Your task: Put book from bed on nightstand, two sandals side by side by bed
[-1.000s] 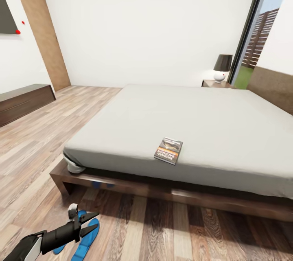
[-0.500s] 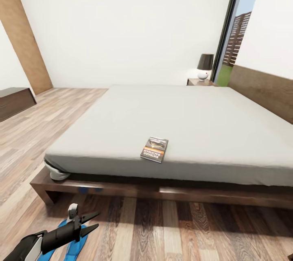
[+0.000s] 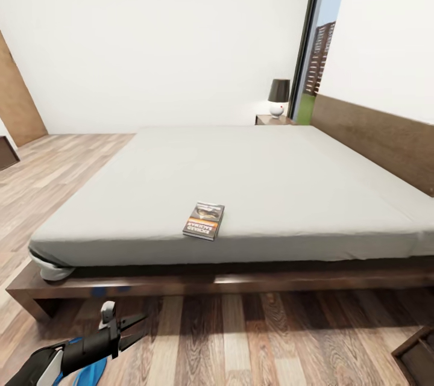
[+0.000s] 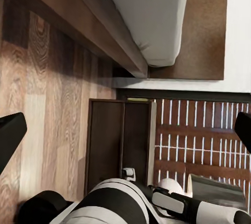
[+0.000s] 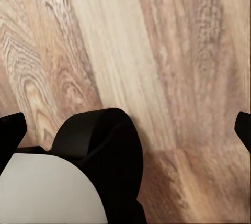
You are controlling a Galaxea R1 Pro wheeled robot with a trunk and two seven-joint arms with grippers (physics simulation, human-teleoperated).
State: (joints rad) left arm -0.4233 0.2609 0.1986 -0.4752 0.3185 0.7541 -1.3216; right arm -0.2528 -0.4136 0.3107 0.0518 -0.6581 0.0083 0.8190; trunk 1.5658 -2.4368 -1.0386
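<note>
Since a second ago the whole view is swung right, not the room. The book [image 3: 204, 221] is seen flat near the bed's [image 3: 253, 181] front edge, long axis pointing away, up and right of the left hand [image 3: 136, 330], which is spread wide and empty. The right hand's fingertips are seen wide apart over bare floor.

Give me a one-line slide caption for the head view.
Book lies near the bed's front edge; open left gripper hovers over floor beside blue sandals.
</note>
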